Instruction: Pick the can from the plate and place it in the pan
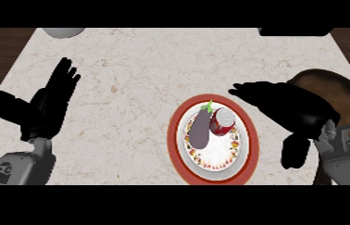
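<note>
A red can (223,121) stands upright on a round plate (212,171) with a red rim and a patterned white middle, low and right of centre on the counter. A purple eggplant (198,128) lies on the plate against the can's left side. My right hand (287,103) hovers just right of the plate, fingers straight and pointing left toward the can, not touching it. Behind that hand a dark brown pan (321,80) shows at the right edge, mostly hidden. My left hand (51,99) rests open at the left, fingers up.
The counter is pale speckled stone (137,71). A grey round object (64,32) sits at the far left edge and a black object (294,31) at the far right edge. Dark wood shows beyond the counter's left and right sides.
</note>
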Controlling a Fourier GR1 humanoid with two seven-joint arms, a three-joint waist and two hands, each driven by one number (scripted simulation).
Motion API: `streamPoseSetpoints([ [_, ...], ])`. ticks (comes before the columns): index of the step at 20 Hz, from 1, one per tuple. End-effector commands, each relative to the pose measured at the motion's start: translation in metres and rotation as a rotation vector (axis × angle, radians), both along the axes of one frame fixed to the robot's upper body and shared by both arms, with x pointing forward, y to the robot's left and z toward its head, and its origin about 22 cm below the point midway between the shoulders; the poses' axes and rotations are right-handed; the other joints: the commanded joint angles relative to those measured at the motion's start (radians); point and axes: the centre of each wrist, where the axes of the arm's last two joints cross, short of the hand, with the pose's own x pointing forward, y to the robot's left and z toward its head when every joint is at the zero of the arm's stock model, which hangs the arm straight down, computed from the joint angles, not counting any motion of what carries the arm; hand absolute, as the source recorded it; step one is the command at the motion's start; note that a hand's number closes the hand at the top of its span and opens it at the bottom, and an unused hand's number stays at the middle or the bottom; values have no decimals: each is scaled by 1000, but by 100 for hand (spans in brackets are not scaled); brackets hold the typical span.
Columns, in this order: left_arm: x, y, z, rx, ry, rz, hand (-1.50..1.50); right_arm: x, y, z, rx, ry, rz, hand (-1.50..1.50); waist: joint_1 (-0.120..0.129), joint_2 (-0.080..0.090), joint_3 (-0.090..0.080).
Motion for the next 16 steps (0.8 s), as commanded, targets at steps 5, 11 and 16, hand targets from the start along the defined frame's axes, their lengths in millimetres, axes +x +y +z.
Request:
streamPoseSetpoints([
  [5, -14, -8, -18, 7, 4, -6, 0, -6, 28, 9, -77, -86, -25, -150, 2, 1, 0],
  [11, 2, -5, -14, -13, 6, -6, 0, -7, 63, -22, -45, -69, -15, -150, 0, 2, 0],
  [16, -13, -4, -14, 8, 2, -2, 0, 0, 59, -34, -129, -56, -69, -150, 2, 1, 1],
])
